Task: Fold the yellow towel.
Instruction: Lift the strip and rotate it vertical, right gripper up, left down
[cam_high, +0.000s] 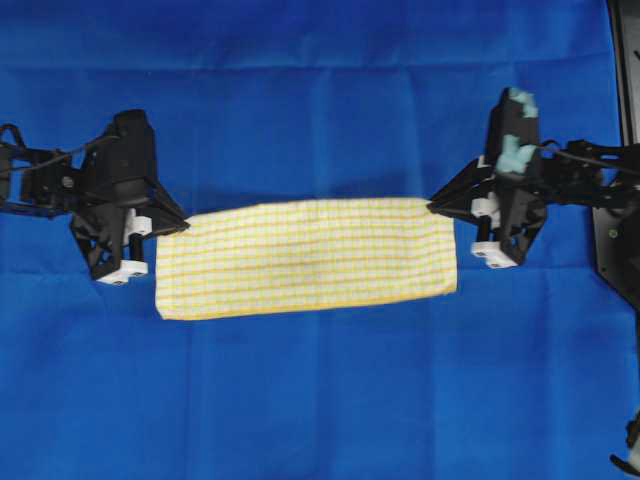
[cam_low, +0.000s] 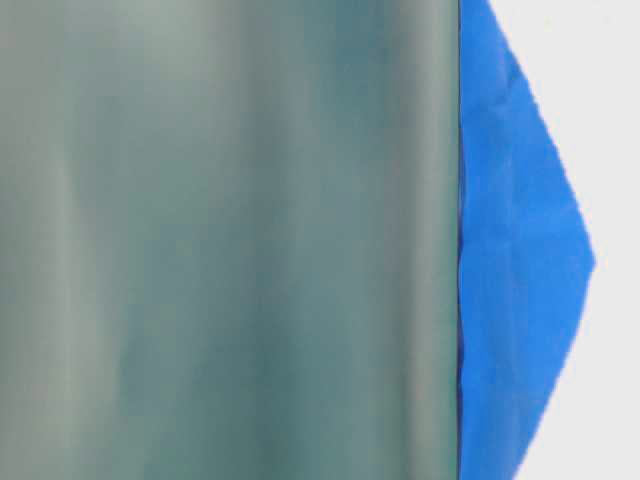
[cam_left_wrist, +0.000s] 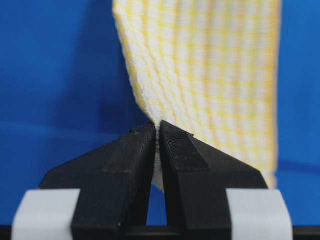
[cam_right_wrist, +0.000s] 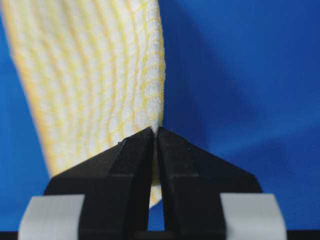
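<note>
One large plain blue cloth (cam_high: 320, 400) spread over the whole work surface, creased in faint lines; in the table-level view only a blurred grey-green sheet (cam_low: 220, 240) close to the lens, plus a blue wedge of that cloth at the right. One yellow towel (cam_high: 310, 258), a long rectangle of fine yellow-and-white checks with a brighter yellow hem along its near edge, stretched left to right across the middle of the blue cloth. Two black arms, one entering from each side, both reaching inward toward the towel's ends at about the same height in the overhead view. Left gripper (cam_high: 183, 222) at the towel's far left corner, right gripper (cam_high: 433, 207) at the far right corner. Left fingers (cam_left_wrist: 135, 150) pressed together on the cloth edge, towel rising from between the tips and hanging away toward the right of the wrist view. Right fingers (cam_right_wrist: 177, 150) likewise clamped on the corner, towel fanning up and leftward from the tips. Far corners pinched and drawn slightly up; near edge lying flat on the blue cloth.
</note>
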